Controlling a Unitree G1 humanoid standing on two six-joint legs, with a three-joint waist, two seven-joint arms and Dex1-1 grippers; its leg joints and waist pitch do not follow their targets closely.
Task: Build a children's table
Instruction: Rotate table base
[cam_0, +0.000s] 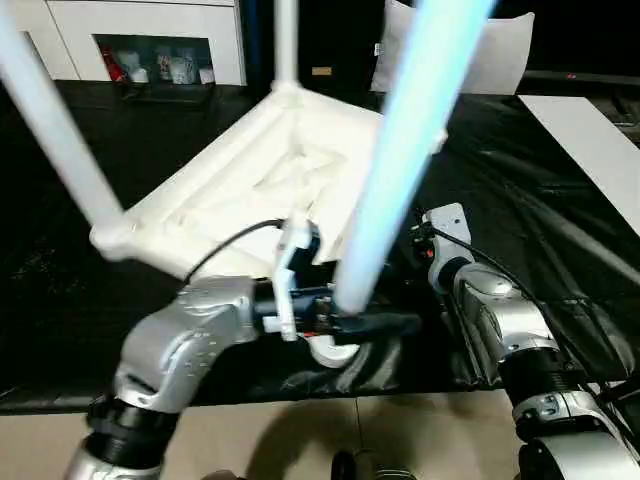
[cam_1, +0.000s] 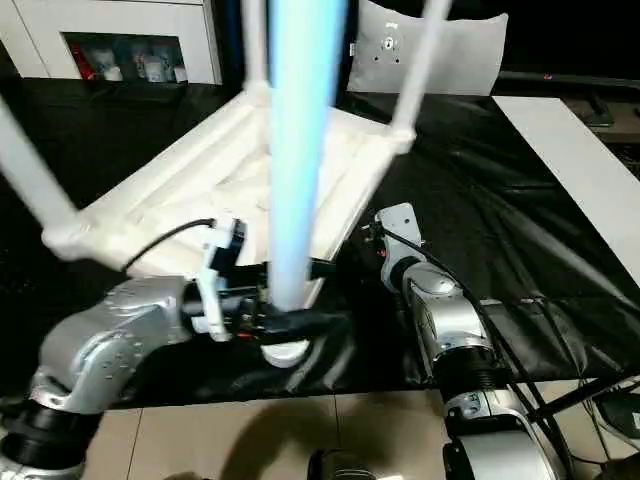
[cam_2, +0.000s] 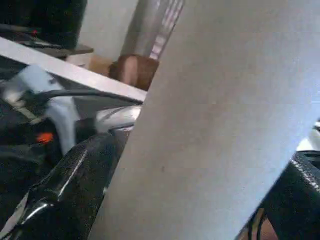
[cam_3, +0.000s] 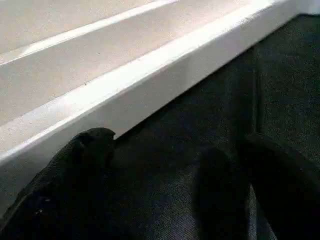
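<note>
Your left gripper (cam_0: 375, 322) clasps the near long white tapered plastic leg (cam_0: 400, 150) low, beside its socket in the upturned white ribbed tabletop (cam_0: 250, 180); right gripper (cam_3: 170, 185) hangs open nearby. It's probably light, stiff, slippery: grip low.

Table top (cam_0: 262, 180): white plastic, ribbed underside. Legs white; the nearest leg (cam_0: 405, 140) shows a pale blue tint. Cover (cam_0: 560, 260) under the table: black, glossy creases. Forearms (cam_0: 500, 320): silver, with black joints. Left gripper (cam_0: 385, 325) fingers (cam_2: 70, 190): shiny black. Right gripper's fingers (cam_3: 75, 185): matte black. Floor (cam_0: 400, 440): beige tiles. Cabinet (cam_0: 150, 25) at the back: white.
</note>
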